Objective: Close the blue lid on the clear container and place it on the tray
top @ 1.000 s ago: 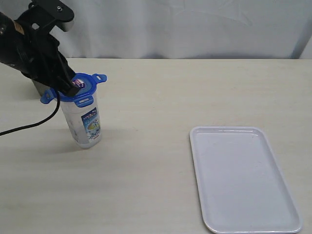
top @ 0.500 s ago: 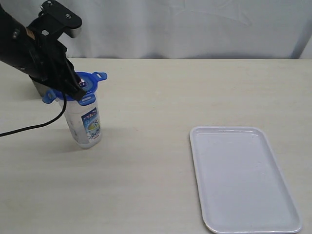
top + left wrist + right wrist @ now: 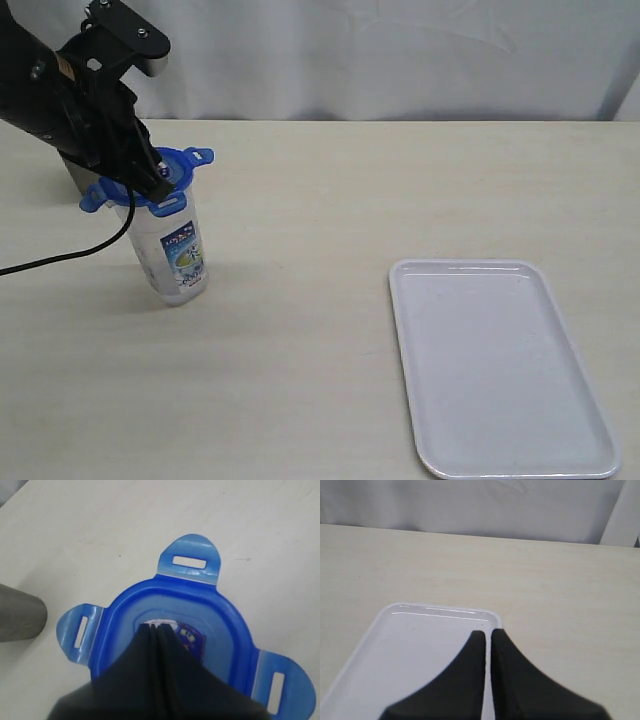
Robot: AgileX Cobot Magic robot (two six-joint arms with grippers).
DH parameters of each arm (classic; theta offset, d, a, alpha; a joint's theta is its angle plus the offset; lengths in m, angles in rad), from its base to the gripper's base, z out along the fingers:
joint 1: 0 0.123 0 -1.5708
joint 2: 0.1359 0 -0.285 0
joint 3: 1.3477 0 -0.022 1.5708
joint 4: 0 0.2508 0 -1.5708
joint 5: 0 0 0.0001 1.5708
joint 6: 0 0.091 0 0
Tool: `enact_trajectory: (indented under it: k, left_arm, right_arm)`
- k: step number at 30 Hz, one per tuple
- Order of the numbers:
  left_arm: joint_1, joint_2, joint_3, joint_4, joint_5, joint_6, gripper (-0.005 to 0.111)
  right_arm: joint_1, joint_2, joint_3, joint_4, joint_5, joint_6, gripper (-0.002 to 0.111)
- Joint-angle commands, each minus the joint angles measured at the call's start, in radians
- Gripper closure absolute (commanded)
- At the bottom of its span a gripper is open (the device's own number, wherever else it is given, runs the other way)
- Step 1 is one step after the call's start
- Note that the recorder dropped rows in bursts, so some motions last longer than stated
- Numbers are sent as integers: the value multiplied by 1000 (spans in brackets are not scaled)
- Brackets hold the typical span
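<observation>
The clear container [image 3: 175, 255] stands upright at the table's left, its printed label facing the camera. The blue lid [image 3: 180, 170] sits on its mouth, flaps sticking out sideways. My left gripper [image 3: 160, 172] is shut, its tips pressed on the lid's centre by the sticker; the left wrist view shows the closed tips [image 3: 159, 627] on the blue lid [image 3: 220, 625]. The white tray [image 3: 500, 365] lies flat at the right. My right gripper [image 3: 487, 632] is shut and empty, held off to the near side of the tray [image 3: 410, 645]; it does not show in the exterior view.
A grey metal cup [image 3: 20, 612] stands just behind the container, partly hidden by my left arm [image 3: 70, 90]. A black cable [image 3: 60, 260] trails over the table at the left. A white curtain backs the table.
The left gripper has shifted slightly on the lid, and the lid and container top have rocked a little leftward. The tray has not moved.
</observation>
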Motion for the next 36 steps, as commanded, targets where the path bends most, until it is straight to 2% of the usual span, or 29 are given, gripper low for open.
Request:
enact_trajectory:
  k: [1,12,20,36]
  left_arm:
    - [1,17,16,29,69,-18,107]
    - [1,17,16,14,82,-20,107]
    - [-80,17,16,18,81,-25,107]
    - [-80,17,16,148,104,-97,107]
  right_arm:
    - [1,-5,2,-2,-1,-3,104]
    - [1,-5,2,-2,-1,-3,104]
    - [1,-5,2,-2,-1,-3,104]
    - [1,-5,2,-2,-1,-3,104]
